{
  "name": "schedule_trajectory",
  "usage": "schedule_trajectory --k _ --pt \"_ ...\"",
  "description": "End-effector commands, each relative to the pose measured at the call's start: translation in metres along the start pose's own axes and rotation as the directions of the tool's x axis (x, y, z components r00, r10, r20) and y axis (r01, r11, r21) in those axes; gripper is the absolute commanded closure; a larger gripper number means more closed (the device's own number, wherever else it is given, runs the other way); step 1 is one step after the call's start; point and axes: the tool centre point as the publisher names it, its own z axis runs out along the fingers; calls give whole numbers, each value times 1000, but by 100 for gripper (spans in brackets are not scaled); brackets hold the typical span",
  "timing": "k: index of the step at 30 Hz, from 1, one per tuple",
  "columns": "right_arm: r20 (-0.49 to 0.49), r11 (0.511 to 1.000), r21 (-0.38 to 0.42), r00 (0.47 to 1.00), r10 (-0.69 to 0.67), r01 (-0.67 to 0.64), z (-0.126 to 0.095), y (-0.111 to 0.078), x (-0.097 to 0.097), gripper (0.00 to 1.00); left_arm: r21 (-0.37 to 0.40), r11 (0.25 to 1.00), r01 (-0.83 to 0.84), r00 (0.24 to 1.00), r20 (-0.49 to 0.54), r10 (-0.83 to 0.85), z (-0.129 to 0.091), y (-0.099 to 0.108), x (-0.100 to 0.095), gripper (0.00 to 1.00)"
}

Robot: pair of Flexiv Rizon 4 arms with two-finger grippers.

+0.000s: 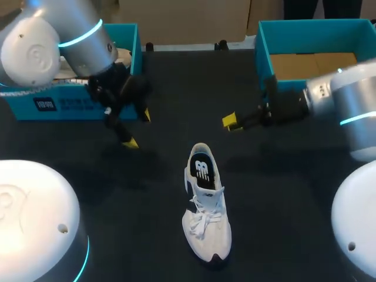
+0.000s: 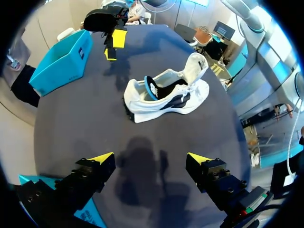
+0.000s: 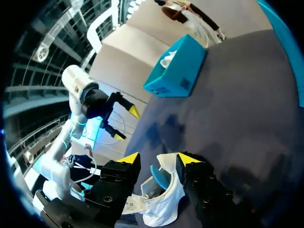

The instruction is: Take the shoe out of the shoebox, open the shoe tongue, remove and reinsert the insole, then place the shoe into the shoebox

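Dark surface (image 1: pixel 294 194) fills the scene, with one teal box at each far corner. The left box (image 1: pixel 70 106) has something white inside; what it is cannot be made out. The right box (image 1: pixel 311 29) is open at the top, and its brown cardboard bottom shows.

The white shoe (image 1: pixel 205 223) is out of both boxes. It stands upright on its sole about midway between the side edges and closer to the near edge, with its heel toward the far edge and its toe toward the near edge. A dark insole (image 1: pixel 203 171) with a white mark shows in the opening behind the loose laces (image 1: pixel 202 220).

The left arm (image 1: pixel 59 41) comes in over the far left corner. Its jaws hang just in front of the left box, released and spread wide with nothing between them, well apart from the shoe. The right arm (image 1: pixel 352 100) reaches in from the right edge in front of the right box. Its jaws point toward the middle of the surface, also released and holding nothing, beyond the shoe's heel and clear of it.
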Motion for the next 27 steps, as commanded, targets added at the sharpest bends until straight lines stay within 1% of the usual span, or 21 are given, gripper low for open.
schedule_trajectory --k 1,2,3,4,5,7,9,10,11,12,13,14,15,16,17,18,22,24,26,27 --pt "29 940 337 999 40 -47 -7 8 -1 51 6 1000 6 1000 0 -6 -13 9 -3 0" --pt "34 932 356 998 57 -65 -8 9 -1 50 6 1000 9 1000 0 -9 -15 11 -4 0" --pt "48 927 367 997 68 -81 -10 10 -2 44 2 1000 13 1000 1 -13 -18 13 -6 0" --pt "56 920 380 995 82 -97 -11 10 -3 35 -2 1000 11 1000 0 -11 -20 14 -7 0" --pt "65 913 393 993 95 -113 -12 11 -3 31 -4 1000 11 1000 0 -11 -23 16 -9 0" --pt "86 900 412 989 119 -144 -15 13 -4 33 -15 1000 12 1000 -1 -12 -28 18 -11 0" --pt "103 893 418 985 135 -166 -17 14 -4 39 -17 1000 12 1000 -1 -12 -32 19 -13 0" --pt "142 883 425 978 152 -199 -19 14 -3 49 -27 1000 7 1000 -10 -7 -36 21 -17 0" --pt "186 882 414 969 163 -228 -21 14 -1 55 -40 999 -2 1000 -19 2 -39 23 -19 0" --pt "215 883 401 962 168 -244 -22 14 -1 58 -48 999 -10 1000 -30 9 -40 24 -21 0" --pt "279 884 377 944 178 -278 -24 14 0 60 -64 998 -26 999 -45 23 -43 26 -23 0" --pt "291 884 370 939 181 -285 -24 14 1 61 -68 997 -28 999 -46 25 -44 26 -23 0" --pt "343 888 342 920 188 -308 -26 14 2 74 -83 996 -32 998 -53 27 -48 29 -27 0" --pt "375 893 318 907 191 -320 -28 12 5 85 -92 995 -44 997 -60 39 -51 31 -30 0" --pt "407 901 289 893 190 -324 -29 12 7 94 -92 994 -56 996 -68 50 -55 34 -33 0" --pt "417 901 284 889 191 -327 -29 11 8 100 -91 994 -57 996 -69 51 -56 34 -34 0" --pt "505 918 204 840 199 -340 -31 4 25 100 -92 988 -127 987 -115 116 -74 46 -47 0" --pt "557 923 155 803 213 -352 -31 -1 33 100 -90 982 -164 981 -124 152 -87 54 -54 0" --pt "610 938 62 757 234 -340 -33 -6 43 100 -90 982 -164 981 -124 152 -87 54 -54 0" --pt "610 938 62 757 234 -340 -33 -6 43 100 -90 982 -164 981 -124 152 -87 54 -54 0"
